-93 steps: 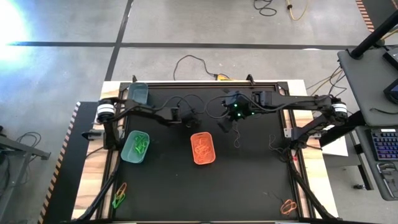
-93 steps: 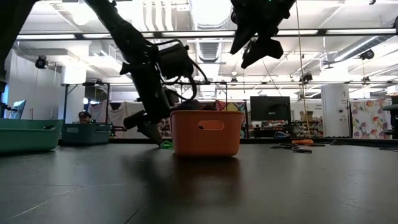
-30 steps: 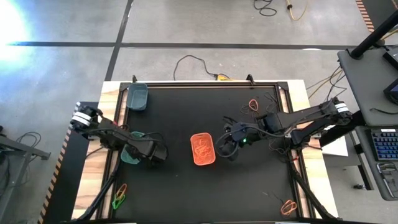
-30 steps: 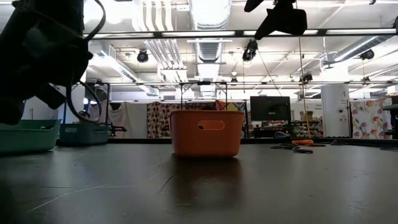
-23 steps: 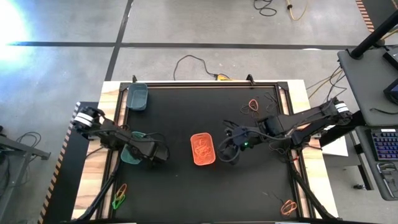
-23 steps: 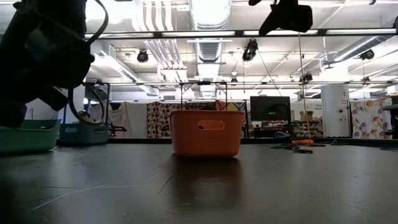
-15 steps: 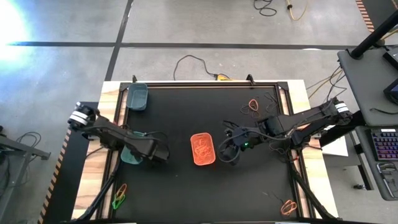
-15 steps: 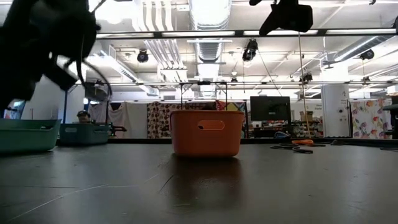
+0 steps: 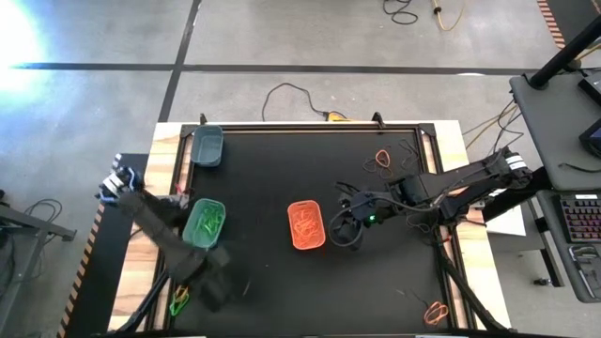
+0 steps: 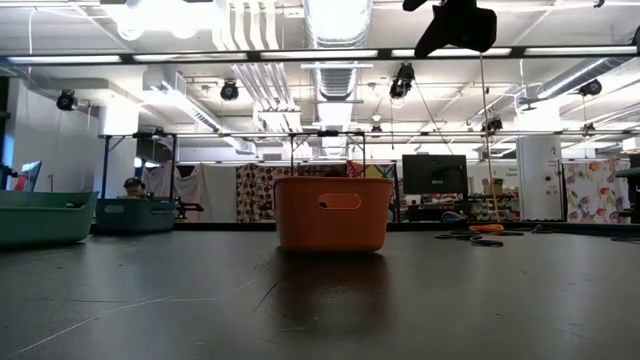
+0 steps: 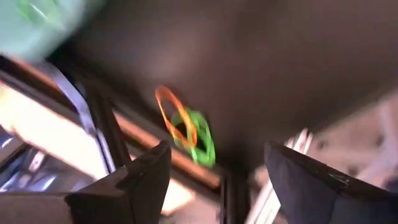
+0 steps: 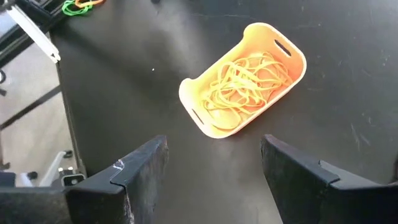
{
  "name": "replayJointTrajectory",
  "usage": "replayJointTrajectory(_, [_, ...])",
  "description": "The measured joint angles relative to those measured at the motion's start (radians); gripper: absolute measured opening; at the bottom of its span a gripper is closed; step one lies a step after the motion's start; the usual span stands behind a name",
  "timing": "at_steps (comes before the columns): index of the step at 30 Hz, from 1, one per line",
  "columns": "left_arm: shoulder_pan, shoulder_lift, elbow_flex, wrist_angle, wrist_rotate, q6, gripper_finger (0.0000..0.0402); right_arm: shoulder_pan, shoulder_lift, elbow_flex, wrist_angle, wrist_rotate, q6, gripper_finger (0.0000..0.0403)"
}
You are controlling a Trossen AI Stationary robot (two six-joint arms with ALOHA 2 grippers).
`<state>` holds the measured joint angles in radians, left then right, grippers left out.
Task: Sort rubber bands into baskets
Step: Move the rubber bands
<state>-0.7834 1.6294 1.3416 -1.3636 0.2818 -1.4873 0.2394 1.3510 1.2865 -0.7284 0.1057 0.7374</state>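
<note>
hovering left gripper (image 11: pixel 214 180), fingers apart | rubber bands (image 11: pixel 186 132) just ahead, ungrasped

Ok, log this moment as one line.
left gripper: open, empty, over green and orange bands at table corner | right gripper: open, empty, beside orange basket | green basket: holds green bands

Black table, three baskets and loose bands on it

I see the table (image 9: pixel 263 178) with a black mat and a pale wood edge; taking the orange basket (image 9: pixel 306 224) near its middle as my landmark, the light teal-green basket (image 9: pixel 204 222) sits well to its left, and the dark grey-teal basket (image 9: pixel 208 145) lies beyond that at the far left corner. Loose rubber bands lie far right of the orange basket (image 9: pixel 383 160), at the near right corner (image 9: pixel 436 312) and at the near left edge (image 9: pixel 178 300).
</note>
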Motion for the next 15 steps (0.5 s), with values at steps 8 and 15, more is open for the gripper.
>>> replayJointTrajectory(8, [-0.088,0.18,-0.051,0.208,0.195,0.06,0.0204,-0.011,0.013,0.0,0.002,0.002,-0.043,0.0247])
replayJointTrajectory(15, [-0.089,0.227,-0.174,0.241,0.291,0.24,0.0151,-0.004,0.013,0.0,0.0,-0.008,-0.018,0.0247])
